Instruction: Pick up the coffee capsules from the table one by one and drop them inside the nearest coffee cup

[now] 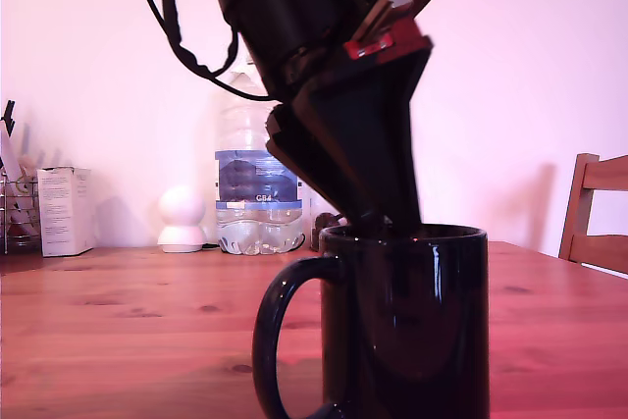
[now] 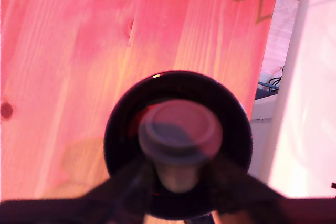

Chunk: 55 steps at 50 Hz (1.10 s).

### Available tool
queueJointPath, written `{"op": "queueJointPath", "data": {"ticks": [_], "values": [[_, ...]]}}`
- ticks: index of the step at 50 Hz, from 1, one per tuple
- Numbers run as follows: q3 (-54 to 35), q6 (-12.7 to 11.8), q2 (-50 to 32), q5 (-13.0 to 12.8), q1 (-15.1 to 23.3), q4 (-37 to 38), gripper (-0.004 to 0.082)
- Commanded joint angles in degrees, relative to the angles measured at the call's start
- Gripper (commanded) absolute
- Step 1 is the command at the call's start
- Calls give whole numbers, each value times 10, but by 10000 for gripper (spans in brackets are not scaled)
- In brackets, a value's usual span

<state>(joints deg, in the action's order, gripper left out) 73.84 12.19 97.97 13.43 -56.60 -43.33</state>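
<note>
Jaws clamped on a capsule (image 2: pixel 179 132), rim up, poised just inside the mouth of the black cup (image 1: pixel 407 326) on the table (image 1: pixel 118 340), presumably for dropping it straight in without a miss.

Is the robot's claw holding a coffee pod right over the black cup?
Yes, in the wrist view the gripper grips a coffee capsule directly above the open mouth of the black mug.
</note>
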Motion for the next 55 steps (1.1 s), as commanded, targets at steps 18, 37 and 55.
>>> {"op": "queueJointPath", "data": {"ticks": [18,37,55], "values": [[3,3,4,8,-2,16,532],[-40,9,-69,54,15,105,-24],[-138,-20,-169,40,86,267,-24]]}}
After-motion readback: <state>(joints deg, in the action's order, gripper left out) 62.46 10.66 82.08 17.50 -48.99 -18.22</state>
